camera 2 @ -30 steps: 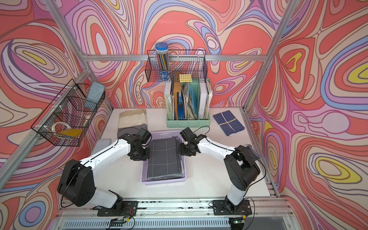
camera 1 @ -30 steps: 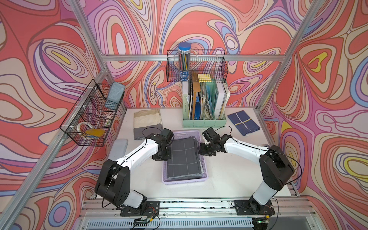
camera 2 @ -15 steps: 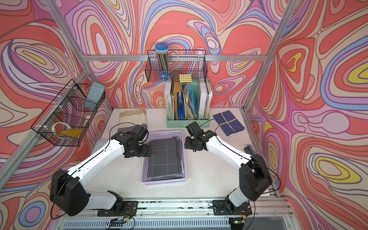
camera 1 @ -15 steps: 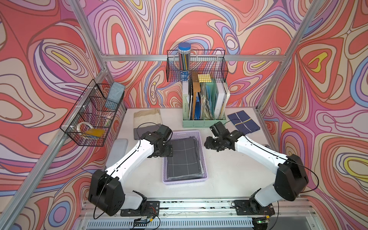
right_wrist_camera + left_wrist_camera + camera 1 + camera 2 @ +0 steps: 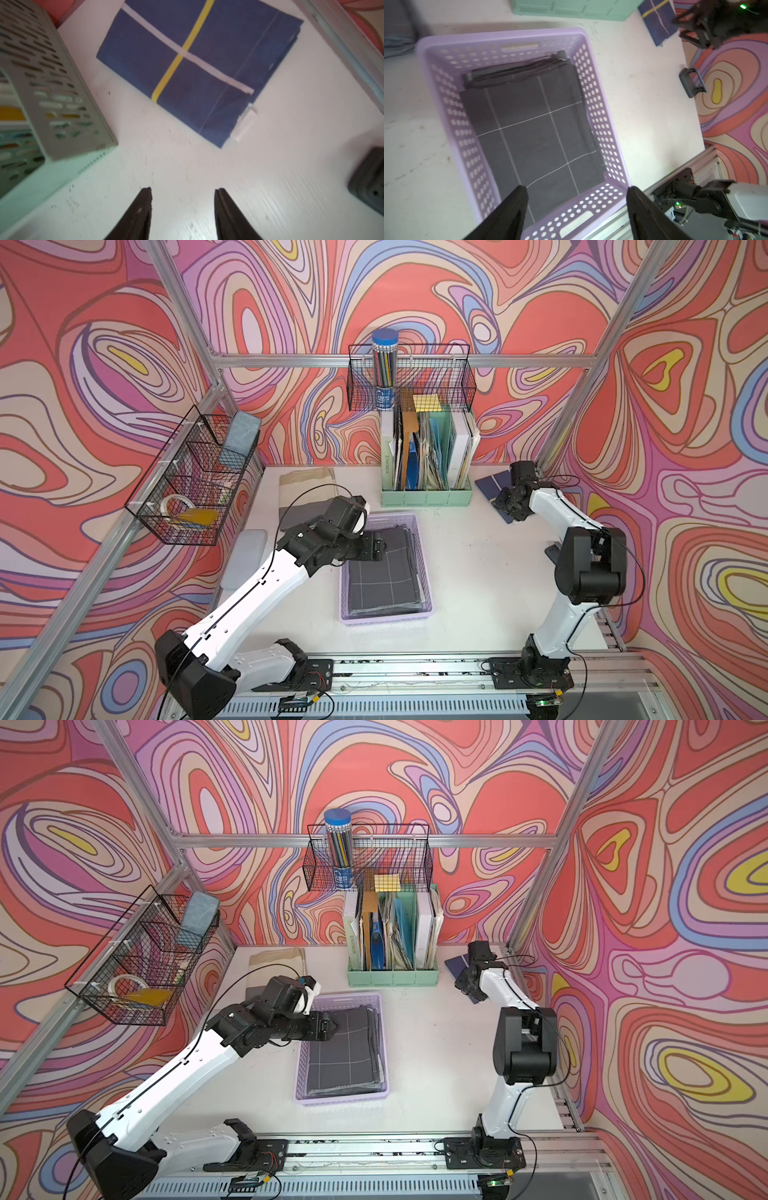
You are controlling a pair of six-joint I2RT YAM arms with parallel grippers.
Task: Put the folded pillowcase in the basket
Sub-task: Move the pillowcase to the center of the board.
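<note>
The folded pillowcase (image 5: 533,128) lay flat inside the basket (image 5: 600,116), directly below and ahead of my left jaws, which stood wide apart with nothing between them. I judged the drop made and the step in hand to be backing out. To do it well I would lift the left jaws straight up and away from the basket wall nearest them, keeping them spread so that neither tip caught the cloth or the perforated rim. The folded layers farthest from the jaws looked a little bunched, so I would check that they sat below the rim.

My right jaws were about half open and empty over bare table (image 5: 187,166), with a blue cloth (image 5: 199,62) just ahead of them and the mint file holder (image 5: 52,124) off to one side.

One spine (image 5: 387,464) in that holder seemed to read WORKSPACE. The white tag (image 5: 245,124) on the blue cloth showed nothing readable.
</note>
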